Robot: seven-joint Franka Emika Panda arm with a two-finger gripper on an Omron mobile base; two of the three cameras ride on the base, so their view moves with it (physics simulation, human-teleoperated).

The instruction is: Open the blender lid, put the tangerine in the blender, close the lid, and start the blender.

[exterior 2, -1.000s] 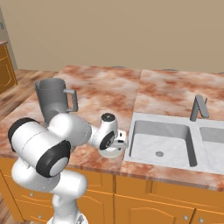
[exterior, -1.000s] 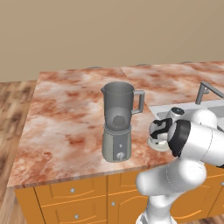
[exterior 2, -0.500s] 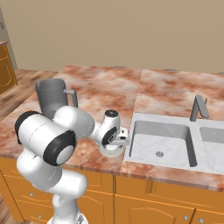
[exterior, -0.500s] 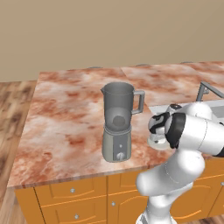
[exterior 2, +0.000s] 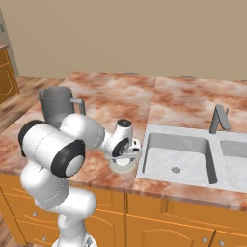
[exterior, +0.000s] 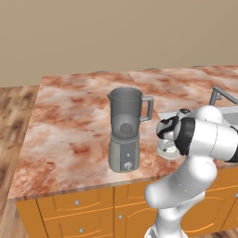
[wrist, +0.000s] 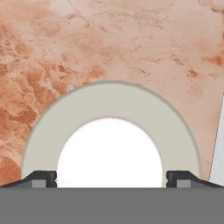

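Blender lid (wrist: 109, 103) lies flat on the counter (exterior: 69, 121), near the front edge. It is just beside the left rim of the sink (exterior 2: 178, 154) and stands apart from the blender (exterior: 125, 135), on that machine's right. The jar is uncovered.

The gripper (wrist: 111, 178) hangs straight down over the lid. Its two fingertips (wrist: 43, 178) are spread wide, one at each side of the raised white centre cap. They sit right at the cap's edges, but the hand view does not settle whether they press it or only bracket it, so the grip cannot be told.

No orange ball lies on the counter in either base view. A dim round shape shows low inside the smoky jar (exterior: 125, 128). It may be the tangerine or only the blade hub, and the pictures do not decide this. If the fruit is in, the step in hand is probably fetching the lid to close the jar.

The next move would then call for a firm pinch on the cap and a level lift clear of the counter. After that comes a carry leftward to set the disc squarely on the jar's rim, with the handle and spout avoided. The knob on the base comes last.

No brand, label or writing can be read on the blender, the lid or the cabinets.
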